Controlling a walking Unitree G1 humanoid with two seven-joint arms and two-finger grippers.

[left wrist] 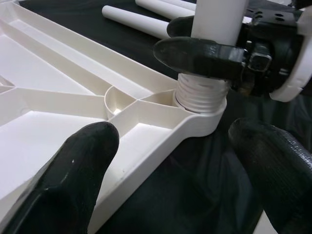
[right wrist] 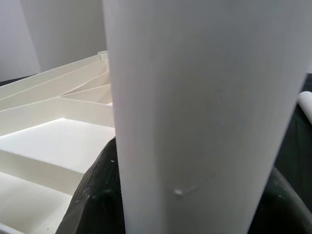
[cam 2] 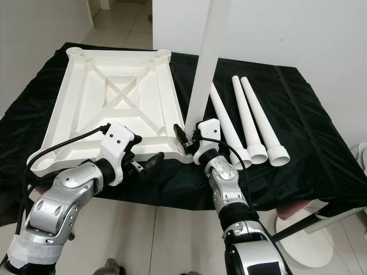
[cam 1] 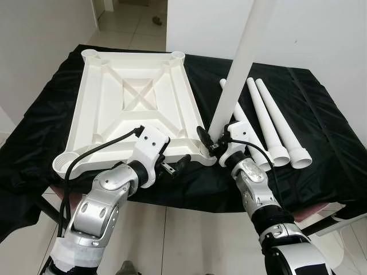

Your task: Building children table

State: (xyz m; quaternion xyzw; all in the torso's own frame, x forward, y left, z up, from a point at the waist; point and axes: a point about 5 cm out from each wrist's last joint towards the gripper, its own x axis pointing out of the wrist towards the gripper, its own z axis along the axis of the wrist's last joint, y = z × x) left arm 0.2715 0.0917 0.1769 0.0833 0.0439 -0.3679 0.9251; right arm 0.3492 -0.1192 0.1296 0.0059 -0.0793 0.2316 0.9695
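A white plastic tabletop (cam 1: 135, 100) lies upside down on a black cloth. One white leg (cam 1: 241, 63) stands upright in its near right corner socket (left wrist: 200, 105), threaded end seated there. My right gripper (cam 1: 211, 139) is shut on this leg just above the socket. In the left wrist view one right finger (left wrist: 204, 53) wraps the leg. My left gripper (cam 1: 176, 165) is open at the tabletop's near edge, just left of that corner, holding nothing. Three more white legs (cam 1: 269, 123) lie side by side on the cloth to the right.
The black cloth (cam 1: 321, 132) covers a low table and hangs over its edges. White walls stand behind and to the left. Tiled floor (cam 1: 189, 240) shows in front. The upright leg rises out of the top of the eye views.
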